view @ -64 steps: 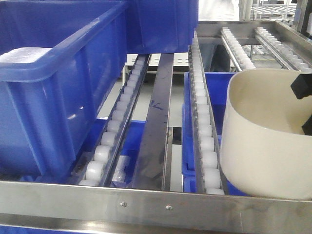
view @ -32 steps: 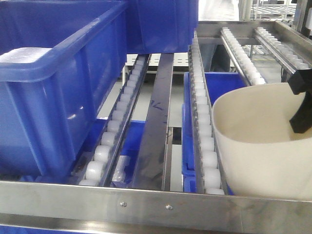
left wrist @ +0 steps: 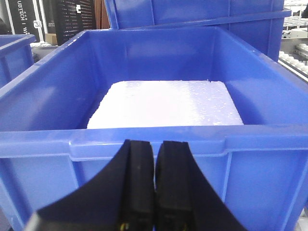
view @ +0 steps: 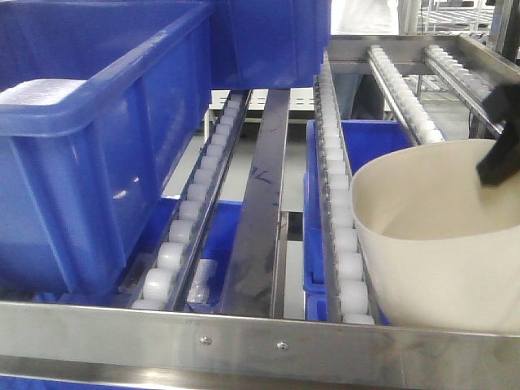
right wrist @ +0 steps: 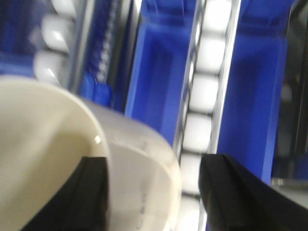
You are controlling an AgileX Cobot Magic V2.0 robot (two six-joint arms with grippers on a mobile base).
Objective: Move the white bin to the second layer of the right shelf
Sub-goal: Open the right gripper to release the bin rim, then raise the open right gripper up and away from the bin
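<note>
White bin (view: pixel 439 236) now sits lower and more tilted than a second ago: its mouth has tipped toward the camera, so more of the inside shows, and its near wall is down behind the front lip (view: pixel 244 341) of the roller shelf (view: pixel 345 244). A half second ago it was already close to this pose; since then only a small further drop and a slight shift left. Judgement: the bin is being set down onto the rollers of the right shelf level, so the placing step looks nearly done, release now under way. Right gripper (right wrist: pixel 154 192) straddles the bin's rim, one finger inside and one outside the wall; the fingers stand fairly wide and the view is blurred, so I cannot tell whether they still touch the wall. In the front view its dark tip has moved up and slightly left along the rim. Left gripper (left wrist: pixel 154 192) is closed with nothing between its fingers, hanging in front of a blue crate (left wrist: pixel 159 139) holding a white foam slab (left wrist: pixel 166 103).
</note>
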